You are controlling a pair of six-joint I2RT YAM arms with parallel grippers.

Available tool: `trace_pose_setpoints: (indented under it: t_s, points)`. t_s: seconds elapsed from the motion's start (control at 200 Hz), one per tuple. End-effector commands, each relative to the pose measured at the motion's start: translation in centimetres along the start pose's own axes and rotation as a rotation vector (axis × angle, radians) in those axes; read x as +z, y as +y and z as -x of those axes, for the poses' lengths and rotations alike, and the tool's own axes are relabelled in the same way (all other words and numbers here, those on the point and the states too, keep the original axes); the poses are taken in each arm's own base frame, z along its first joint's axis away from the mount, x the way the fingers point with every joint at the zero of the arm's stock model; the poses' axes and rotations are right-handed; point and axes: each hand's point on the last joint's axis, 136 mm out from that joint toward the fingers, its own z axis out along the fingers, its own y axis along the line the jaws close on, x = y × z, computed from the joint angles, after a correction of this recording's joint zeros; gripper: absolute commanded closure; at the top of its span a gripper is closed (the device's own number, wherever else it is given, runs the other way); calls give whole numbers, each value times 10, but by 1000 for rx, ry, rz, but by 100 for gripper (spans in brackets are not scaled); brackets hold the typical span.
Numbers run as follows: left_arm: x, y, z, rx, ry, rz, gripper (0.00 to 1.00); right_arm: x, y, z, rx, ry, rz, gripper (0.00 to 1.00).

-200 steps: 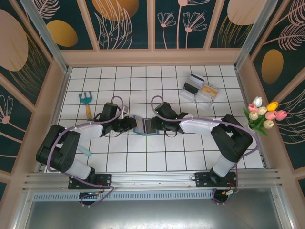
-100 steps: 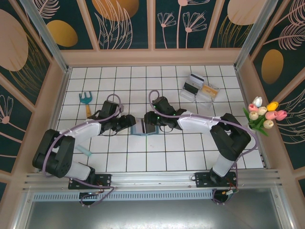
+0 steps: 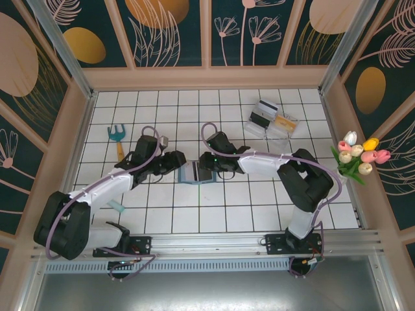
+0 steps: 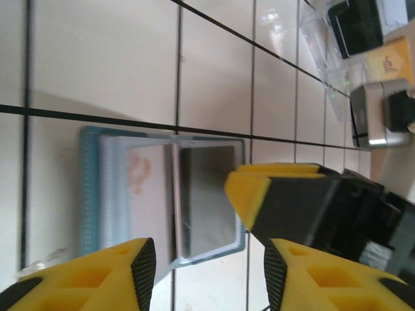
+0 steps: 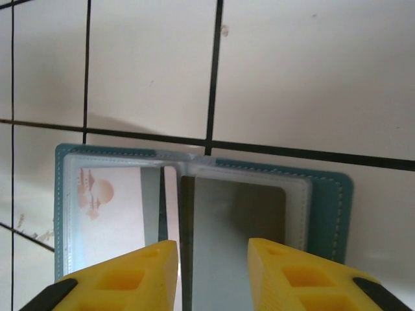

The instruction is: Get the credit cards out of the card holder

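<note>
Teal card holder point(image 5: 327, 201) lying open flat (long axis left-right), left tool point(image 4: 204, 259) spread, right tool point(image 5: 211, 253) spread

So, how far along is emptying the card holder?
Done: the card holder lies open; a striped card and an orange card sit at the clear tray. In hand: the right gripper, open, is over what looks like a grey card in its pocket. Left: pulling that and the white card beside it.

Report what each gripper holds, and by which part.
Left gripper: open, nothing held. Right gripper: jaws straddle the card holder near its fold; whether they grip it cannot be told.
</note>
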Motion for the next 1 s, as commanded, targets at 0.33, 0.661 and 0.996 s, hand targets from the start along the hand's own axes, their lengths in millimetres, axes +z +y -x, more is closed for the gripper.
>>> trace_pose_setpoints:
  t_s: [0.33,0.661,0.996]
  points:
    - [51,-3,-24,-50,90,19,82,-33,26,17,-21,-67,43,66]
    - [65,-4,-36,-48,156,-17,98,-2,7,-4,12,33,-14,67]
    - [81,14,-40,-47,184,49,98,4,-14,-11,45,46,-57,67]
